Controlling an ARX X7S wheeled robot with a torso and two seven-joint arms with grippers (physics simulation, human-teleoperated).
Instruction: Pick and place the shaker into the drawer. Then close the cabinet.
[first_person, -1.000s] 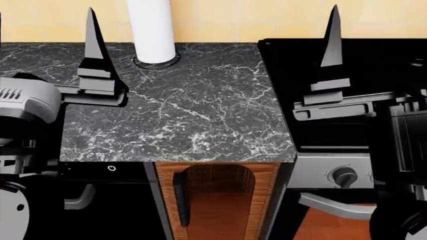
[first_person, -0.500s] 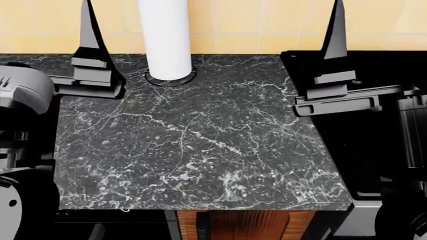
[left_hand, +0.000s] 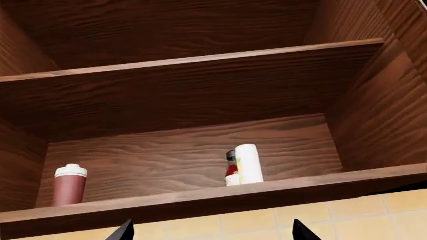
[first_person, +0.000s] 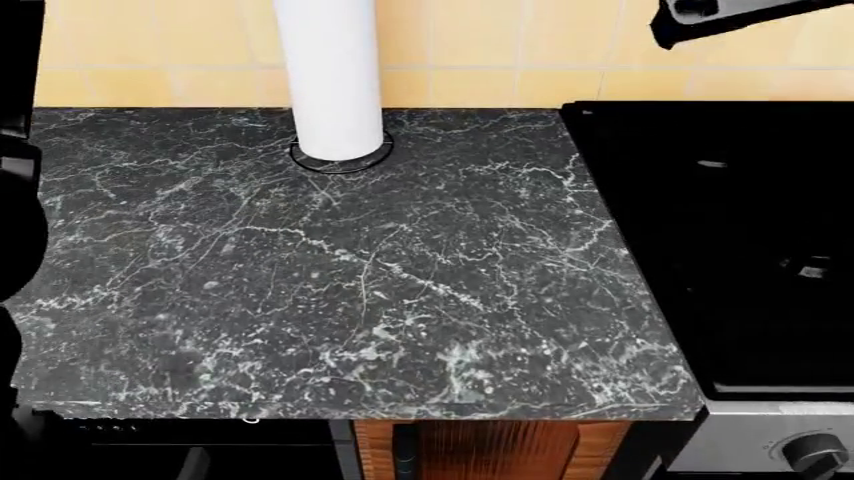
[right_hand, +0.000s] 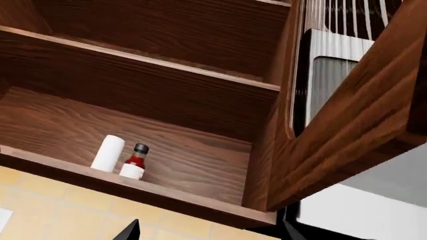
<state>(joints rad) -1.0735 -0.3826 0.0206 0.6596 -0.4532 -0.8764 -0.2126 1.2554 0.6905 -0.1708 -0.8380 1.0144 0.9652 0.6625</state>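
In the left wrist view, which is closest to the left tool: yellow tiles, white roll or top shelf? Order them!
1. yellow tiles, right by the left tool.
2. white roll, on the lower shelf.
3. top shelf, highest up.

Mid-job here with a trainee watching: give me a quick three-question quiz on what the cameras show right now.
1. True or false: in the open cabinet, the red bottle stands right beside the white cylinder.
2. What stands on the marble counter near the wall? A) tall white column B) frying pan C) kettle
3. How many items does the lower shelf hold in the left wrist view?
Key: 1 true; 2 A; 3 three, counting the maroon container.
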